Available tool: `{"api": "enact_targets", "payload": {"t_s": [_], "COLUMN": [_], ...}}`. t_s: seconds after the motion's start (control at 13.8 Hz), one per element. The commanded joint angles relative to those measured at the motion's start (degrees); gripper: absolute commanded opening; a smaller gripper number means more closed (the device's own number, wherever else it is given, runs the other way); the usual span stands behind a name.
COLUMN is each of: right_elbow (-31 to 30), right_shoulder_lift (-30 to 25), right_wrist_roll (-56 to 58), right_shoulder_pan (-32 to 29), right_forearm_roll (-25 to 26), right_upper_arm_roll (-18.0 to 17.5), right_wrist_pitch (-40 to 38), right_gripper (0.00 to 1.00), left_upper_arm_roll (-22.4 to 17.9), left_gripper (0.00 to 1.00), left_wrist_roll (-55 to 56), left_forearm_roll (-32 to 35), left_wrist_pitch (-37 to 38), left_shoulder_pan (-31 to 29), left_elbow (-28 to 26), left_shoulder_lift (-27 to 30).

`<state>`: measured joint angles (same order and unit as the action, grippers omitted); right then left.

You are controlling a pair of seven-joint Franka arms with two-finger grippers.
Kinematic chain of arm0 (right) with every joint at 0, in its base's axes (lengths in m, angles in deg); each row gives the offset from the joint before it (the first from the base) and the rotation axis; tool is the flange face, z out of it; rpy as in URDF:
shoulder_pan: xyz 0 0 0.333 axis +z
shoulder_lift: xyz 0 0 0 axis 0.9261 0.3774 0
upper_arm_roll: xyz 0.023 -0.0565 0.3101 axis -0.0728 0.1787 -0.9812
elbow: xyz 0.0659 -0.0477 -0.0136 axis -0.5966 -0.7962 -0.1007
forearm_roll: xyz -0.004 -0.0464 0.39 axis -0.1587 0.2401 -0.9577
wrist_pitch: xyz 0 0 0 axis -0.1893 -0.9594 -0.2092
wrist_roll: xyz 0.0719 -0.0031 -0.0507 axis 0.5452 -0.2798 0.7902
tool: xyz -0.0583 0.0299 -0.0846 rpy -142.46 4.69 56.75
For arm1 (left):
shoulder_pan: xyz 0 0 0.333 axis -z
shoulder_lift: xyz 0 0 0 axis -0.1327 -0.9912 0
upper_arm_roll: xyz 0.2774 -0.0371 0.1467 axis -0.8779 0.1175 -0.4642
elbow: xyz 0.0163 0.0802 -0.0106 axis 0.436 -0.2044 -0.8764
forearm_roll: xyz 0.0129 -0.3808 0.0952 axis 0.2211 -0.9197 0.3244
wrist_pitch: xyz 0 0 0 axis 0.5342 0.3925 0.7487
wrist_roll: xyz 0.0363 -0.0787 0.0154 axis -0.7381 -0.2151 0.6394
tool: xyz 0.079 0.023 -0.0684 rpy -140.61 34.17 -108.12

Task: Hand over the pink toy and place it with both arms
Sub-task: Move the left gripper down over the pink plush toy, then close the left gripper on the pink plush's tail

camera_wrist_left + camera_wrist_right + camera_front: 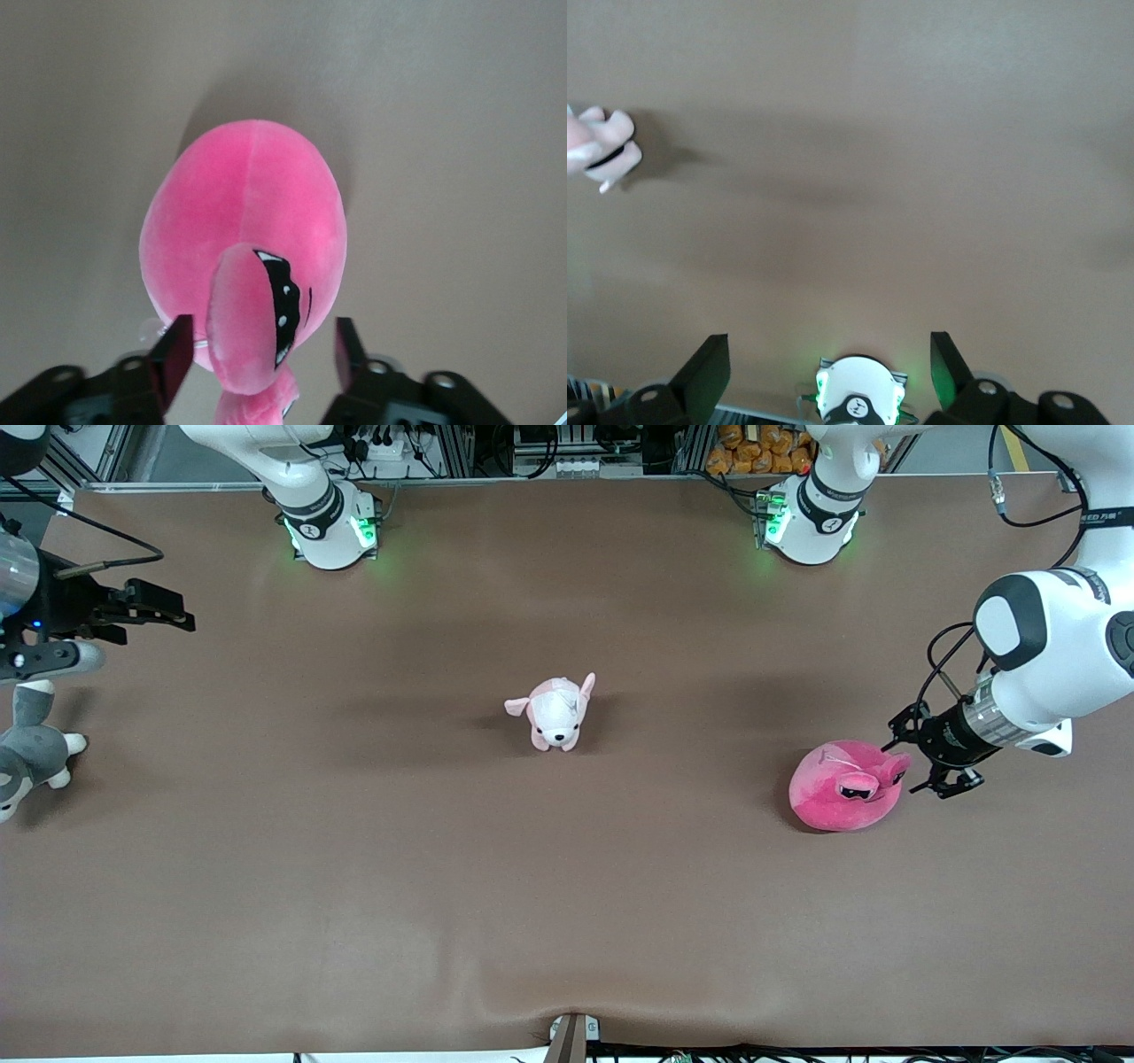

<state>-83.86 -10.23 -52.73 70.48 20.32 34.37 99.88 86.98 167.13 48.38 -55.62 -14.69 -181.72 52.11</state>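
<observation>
Brown surface [354,886] has wide bare room nearer the front camera than the pink toy [840,786], and more bare room btwn the toy and the small pink-and-white puppy plush [556,712] at mid-surface. Pink toy sits toward the left arm's end of the surface, well apart from the puppy and a bit nearer the front camera than it; a wide stretch of surface remains btwn toy and that end's edge, w/ the left arm over it. Left claw [921,765] is low at the toy's ear side, fingers spread wide; in the left wrist view the two fingers [175,354] straddle one stalk ear w/ gaps on both sides, so it holds nothing yet, and contact w/ the plush can't be confirmed. Toy [244,239] lies upright on its round base, face w/ black half-lidded eyes aimed toward the front camera and slightly toward the left arm's end; ears point at the left claw. Right claw [146,613] waits in the air over the surface's right-arm end, well apart from the toy, fingers [704,372] spread wide, nothing in them. Grey-and-white plush [27,753] lies at that same edge, partly cut off by the view.
</observation>
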Motion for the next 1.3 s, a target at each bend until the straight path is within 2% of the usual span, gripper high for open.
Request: {"api": "enact_targets", "payload": {"t_s": [0.0, 0.22, 0.29, 0.36, 0.58, 0.72, 0.87, 1.01, 1.23], "right_elbow": [0.05, 0.14, 0.14, 0.14, 0.14, 0.40, 0.49, 0.58, 0.58], "right_shoulder_lift": [0.34, 0.33, 0.42, 0.42, 2.17, 3.76, 4.81, 6.13, 7.01], "right_wrist_roll": [3.98, 4.34, 4.34, 4.34, 4.34, 4.43, 4.43, 4.43, 4.43], "right_shoulder_pan": [0.51, 1.30, 1.82, 2.87, 4.03, 3.94, 3.76, 2.97, 2.18], "right_forearm_roll": [-0.08, -0.17, -0.61, -0.52, -0.61, -0.70, -1.75, -5.07, -7.29], "right_upper_arm_roll": [0.17, 0.17, 0.17, 0.17, 0.17, 0.17, 0.17, 0.34, 0.43], "right_wrist_pitch": [-2.84, -4.27, -3.48, -1.90, 4.06, 8.20, 11.37, 12.70, 12.97], "right_gripper": [1.00, 1.00, 1.00, 1.00, 1.00, 1.00, 1.00, 1.00, 1.00], "left_upper_arm_roll": [0.15, 0.15, 0.15, 0.15, 0.24, 0.76, 1.29, 1.38, 4.53], "left_gripper": [0.49, 0.25, 0.11, 0.03, 0.00, 0.00, 0.00, 0.00, 0.00], "left_wrist_roll": [0.34, 0.26, -0.18, -0.18, -1.93, -3.96, -4.75, -5.80, -7.04], "left_forearm_roll": [-1.53, -1.62, -1.53, -1.53, -1.53, -1.53, -1.62, -3.10, -4.61], "left_wrist_pitch": [-0.84, -0.84, -0.84, -0.84, -0.05, 3.44, 12.47, 21.18, 31.91], "left_shoulder_pan": [0.03, -0.06, -0.06, 0.03, 0.03, -0.06, -0.49, 0.03, 0.12], "left_elbow": [0.61, 0.96, 1.13, 1.31, 1.49, 2.97, 9.36, 15.00, 23.52], "left_shoulder_lift": [-1.10, -1.71, -1.72, -1.63, -0.49, 1.00, 0.48, 0.30, 0.30]}}
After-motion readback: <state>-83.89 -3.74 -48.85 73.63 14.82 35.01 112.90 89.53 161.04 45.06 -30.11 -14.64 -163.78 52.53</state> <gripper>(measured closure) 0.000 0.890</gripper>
